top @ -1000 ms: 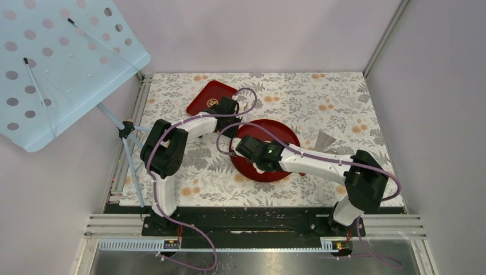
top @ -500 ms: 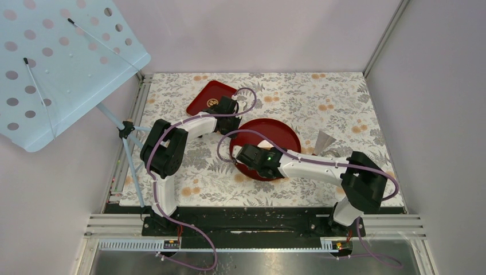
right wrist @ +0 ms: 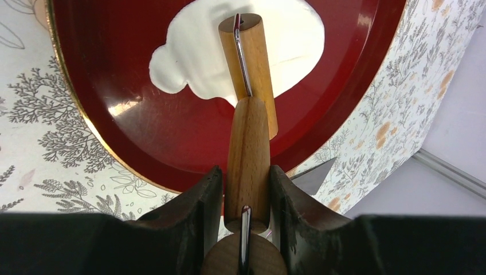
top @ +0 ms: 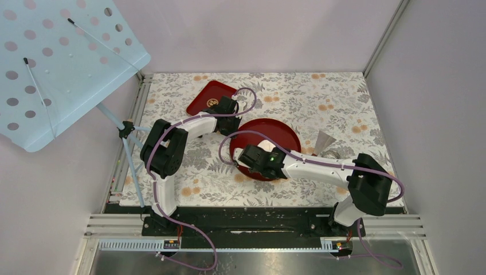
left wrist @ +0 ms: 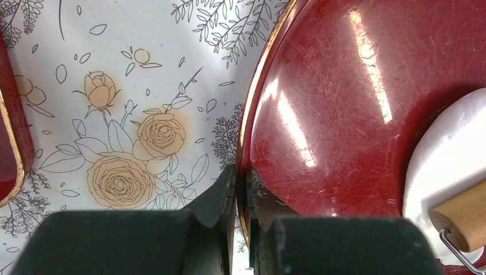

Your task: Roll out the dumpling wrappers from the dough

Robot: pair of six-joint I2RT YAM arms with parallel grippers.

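Note:
A round red plate lies mid-table. On it is an irregular, lobed white dough sheet, also seen in the left wrist view. No small round wrappers show. My left gripper is shut on the plate's left rim, one finger inside and one outside; from above it is at the plate's far-left edge. My right gripper is shut on the wooden handle of a small rolling pin. The pin's barrel rests on the dough. From above, this gripper is over the near part of the plate.
A red square tray lies at the back left, behind the left gripper, and shows at the left edge of the left wrist view. A scraper with a flat grey triangular blade lies right of the plate. A blue perforated panel on a stand overhangs the far-left corner.
My right gripper has drawn back toward the near edge of the plate with the rolling pin in it. The left gripper has stayed on the plate's rim.

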